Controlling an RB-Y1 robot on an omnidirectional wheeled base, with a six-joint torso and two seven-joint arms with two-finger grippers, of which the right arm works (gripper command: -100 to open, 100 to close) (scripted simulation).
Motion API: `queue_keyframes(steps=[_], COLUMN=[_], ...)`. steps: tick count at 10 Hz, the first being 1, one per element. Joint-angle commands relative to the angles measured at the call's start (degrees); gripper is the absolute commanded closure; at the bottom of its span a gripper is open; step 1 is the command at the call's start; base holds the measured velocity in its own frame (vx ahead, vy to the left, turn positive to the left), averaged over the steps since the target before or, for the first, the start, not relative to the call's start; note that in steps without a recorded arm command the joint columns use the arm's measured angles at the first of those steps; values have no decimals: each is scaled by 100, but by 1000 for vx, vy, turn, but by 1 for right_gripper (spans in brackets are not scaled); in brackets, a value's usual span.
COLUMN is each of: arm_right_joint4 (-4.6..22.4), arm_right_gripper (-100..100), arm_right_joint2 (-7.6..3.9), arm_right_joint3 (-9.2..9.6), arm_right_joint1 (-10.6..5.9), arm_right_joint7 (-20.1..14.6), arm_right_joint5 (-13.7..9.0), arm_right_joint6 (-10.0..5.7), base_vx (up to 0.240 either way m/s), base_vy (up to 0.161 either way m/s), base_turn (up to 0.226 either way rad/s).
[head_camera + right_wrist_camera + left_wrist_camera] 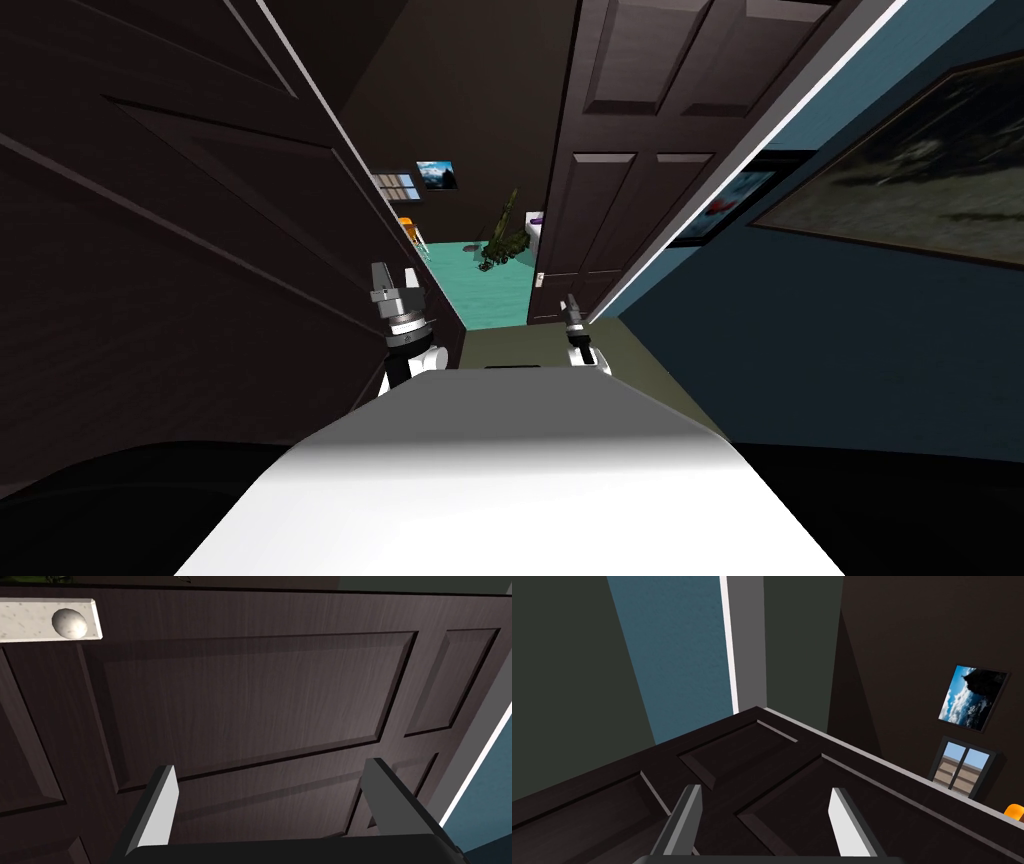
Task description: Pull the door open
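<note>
1. Door (610,200), dark and panelled, stands ahead and to the robot's right; its hinge side meets a grey frame (470,751) and its free edge faces the middle
2. Beside that free edge a gap opens onto a teal floor (500,290), so the door looks ajar already, not wide
3. Knob (70,623), pale and round, sits on a pale plate (25,621) near the free edge
4. Right gripper (270,766) faces the door's panels with its fingers spread wide, nothing between them and clear of the wood
5. Key relation: the knob lies ahead of the right gripper and off to the robot's left of it, past the fingertips, apart; the plate's long side runs roughly parallel to the line joining the two fingertips
6. Other arm: left gripper (395,280) is also spread and empty, close over a second dark leaf (772,776) on the robot's left, well apart from the knob
7. Judgement: the right arm is nearer, so it is the likely one to reach; it needs to shift left and forward, centre on the knob, close, then draw back
8. Risk: thin blades may slip off a round knob, and the second leaf narrows the room for the swing
</note>
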Motion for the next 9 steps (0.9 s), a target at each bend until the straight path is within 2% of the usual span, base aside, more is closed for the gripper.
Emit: queue_keyframes(steps=[1, 2, 3, 5, 7, 9], arm_right_joint4=[286, 472, 497, 869, 1051, 1387], arm_right_gripper=[-100, -100, -100, -100, -100, -100], arm_right_joint2=[-39, -53, -53, -81, -94, -118], arm_right_joint3=[-20, -31, -31, -52, -63, -83], arm_right_joint1=[-104, -171, -171, -304, -369, -490], arm_right_joint7=[-51, -71, -71, -112, -132, -168], arm_right_joint5=[47, 75, 75, 133, 161, 213], arm_right_joint6=[-34, -60, -60, -111, -137, -183], base_vx=[104, 101, 61, 57, 78, 65], base_vy=[10, 7, 11, 11, 13, -1], base_turn=[-9, -6, -2, -5, -5, -4])
